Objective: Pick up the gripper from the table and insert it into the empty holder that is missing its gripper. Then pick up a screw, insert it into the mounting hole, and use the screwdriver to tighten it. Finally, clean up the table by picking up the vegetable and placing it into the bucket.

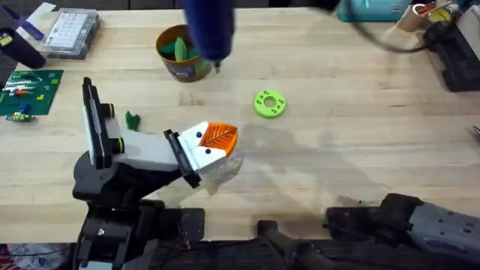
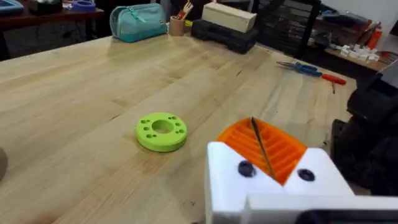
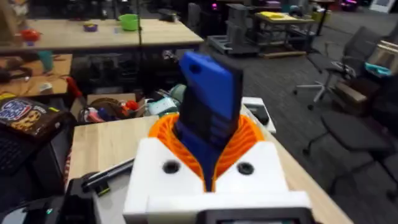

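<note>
Overhead, printed but unreadable label on mustard bucket (image 1: pixel 180 54) beside screwdriver (image 1: pixel 209 30).

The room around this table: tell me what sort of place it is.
Probably a robotics lab or workshop. A green circuit board and a clear parts box lie on the wooden table, and more workbenches and office chairs stand behind.

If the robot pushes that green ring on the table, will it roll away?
Probably not: the green ring lies flat on the table, so it would likely slide. It looks like thick plastic, so probably stiff. Tipped on edge, its round rim might roll.
</note>
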Controlling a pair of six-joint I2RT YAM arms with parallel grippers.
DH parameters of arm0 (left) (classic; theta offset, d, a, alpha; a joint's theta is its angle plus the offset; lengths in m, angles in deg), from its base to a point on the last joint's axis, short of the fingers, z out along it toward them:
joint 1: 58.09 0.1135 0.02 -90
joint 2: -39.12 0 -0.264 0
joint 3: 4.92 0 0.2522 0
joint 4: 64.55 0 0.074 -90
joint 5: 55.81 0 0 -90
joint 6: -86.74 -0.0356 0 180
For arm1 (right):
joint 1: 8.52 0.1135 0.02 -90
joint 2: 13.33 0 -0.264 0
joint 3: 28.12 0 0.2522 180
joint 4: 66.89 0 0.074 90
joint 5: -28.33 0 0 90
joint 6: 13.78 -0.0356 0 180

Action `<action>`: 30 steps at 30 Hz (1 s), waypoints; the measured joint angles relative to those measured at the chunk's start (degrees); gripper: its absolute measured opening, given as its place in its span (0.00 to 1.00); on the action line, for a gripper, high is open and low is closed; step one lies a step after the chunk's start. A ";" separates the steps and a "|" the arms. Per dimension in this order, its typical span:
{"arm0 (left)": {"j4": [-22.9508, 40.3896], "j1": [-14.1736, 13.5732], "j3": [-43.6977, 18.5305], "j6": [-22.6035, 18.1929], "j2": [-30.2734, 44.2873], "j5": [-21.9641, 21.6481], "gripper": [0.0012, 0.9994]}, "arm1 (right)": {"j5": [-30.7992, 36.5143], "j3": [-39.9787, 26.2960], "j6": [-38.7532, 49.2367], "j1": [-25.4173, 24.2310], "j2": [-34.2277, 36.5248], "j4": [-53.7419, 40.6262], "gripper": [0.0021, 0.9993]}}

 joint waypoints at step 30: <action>0.00 0.00 0.00 -0.02 0.00 0.02 0.00 | -6.47 19.80 -3.41 4.54 0.13 22.81 0.03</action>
